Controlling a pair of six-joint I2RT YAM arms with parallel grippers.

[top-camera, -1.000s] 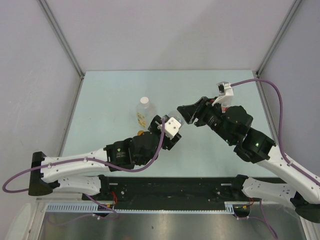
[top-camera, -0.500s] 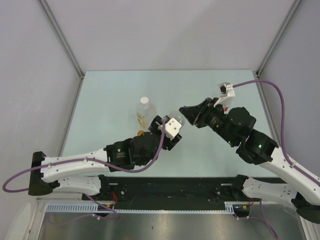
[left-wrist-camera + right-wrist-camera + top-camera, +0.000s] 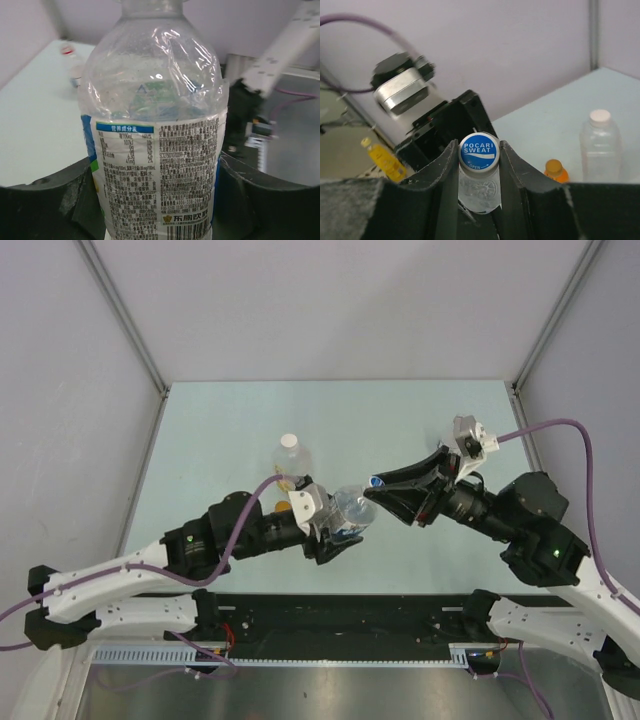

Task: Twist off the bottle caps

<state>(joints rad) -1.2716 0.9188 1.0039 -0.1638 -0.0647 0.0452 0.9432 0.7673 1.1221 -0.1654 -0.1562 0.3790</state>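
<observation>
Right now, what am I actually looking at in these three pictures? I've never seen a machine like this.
You are looking at two robot arms bolted at the near edge of a pale green table. Each arm ends in a two-finger gripper. One picture looks down from above. The other two come from small cameras on the wrists, so each shows that arm's own fingers up close.

The left gripper clamps a clear bottle with a blue-and-white label, lifted and pointed toward the other arm. The right gripper pinches that bottle's blue cap, the one printed Pocari Sweat, apparently so it can be twisted off.

Standing on the table behind them are a taller bottle with a white cap and a small bottle with an orange cap.
</observation>
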